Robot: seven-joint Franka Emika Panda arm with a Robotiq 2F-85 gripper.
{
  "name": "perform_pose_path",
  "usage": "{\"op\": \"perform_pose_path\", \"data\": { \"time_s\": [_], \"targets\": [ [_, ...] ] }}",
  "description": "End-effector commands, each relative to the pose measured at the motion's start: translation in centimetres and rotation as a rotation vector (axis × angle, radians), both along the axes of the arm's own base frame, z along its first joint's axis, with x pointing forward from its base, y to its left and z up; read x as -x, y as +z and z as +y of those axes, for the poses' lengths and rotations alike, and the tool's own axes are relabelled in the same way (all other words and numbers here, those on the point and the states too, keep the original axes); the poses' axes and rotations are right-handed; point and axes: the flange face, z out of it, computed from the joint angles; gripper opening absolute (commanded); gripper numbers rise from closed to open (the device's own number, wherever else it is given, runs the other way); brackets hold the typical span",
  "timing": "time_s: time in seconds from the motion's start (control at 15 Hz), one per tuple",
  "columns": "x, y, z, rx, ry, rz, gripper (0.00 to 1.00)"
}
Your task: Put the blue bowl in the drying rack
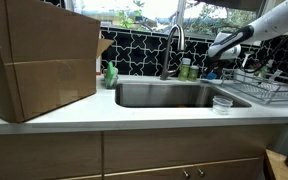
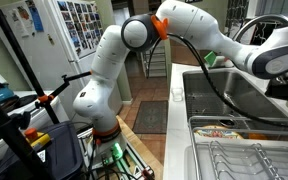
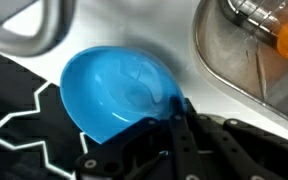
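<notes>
In wrist view: blue bowl (image 3: 119,92) at centre-left of frame, lower-right rim pinched between the closed-in fingers of gripper (image 3: 175,110); sink (image 3: 234,65) edge at upper right. Drying rack (image 1: 266,88) (image 2: 239,160) only in both exterior views, at right of frame; bowl small in exterior view 1, out of frame in exterior view 2.

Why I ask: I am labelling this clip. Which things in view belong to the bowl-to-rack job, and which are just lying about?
Belong to the job:
blue bowl
gripper, closed on the bowl's rim
drying rack

Just lying about:
cardboard box
green bottle beside the box
clear cup
faucet
sink
</notes>
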Motion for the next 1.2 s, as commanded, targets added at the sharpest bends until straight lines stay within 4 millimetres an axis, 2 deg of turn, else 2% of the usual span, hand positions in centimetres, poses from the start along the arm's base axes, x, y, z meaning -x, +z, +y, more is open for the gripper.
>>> {"op": "perform_pose_path", "data": {
  "time_s": [0.0,0.33,0.53,0.67,0.93,1.13],
  "targets": [
    [2.3,3.8,1.5,-0.019,-0.029,-0.04,0.01],
    [4.2,8.6,3.6,-0.023,-0.095,-0.128,0.01],
    [5.0,10.5,5.3,-0.068,-0.149,-0.199,0.01],
    [6.1,11.6,6.7,-0.157,-0.165,-0.274,0.01],
    [9.3,13.1,8.5,-0.316,-0.187,-0.438,0.01],
    [12.8,13.4,9.0,-0.457,-0.173,-0.548,0.01]
  ]
}}
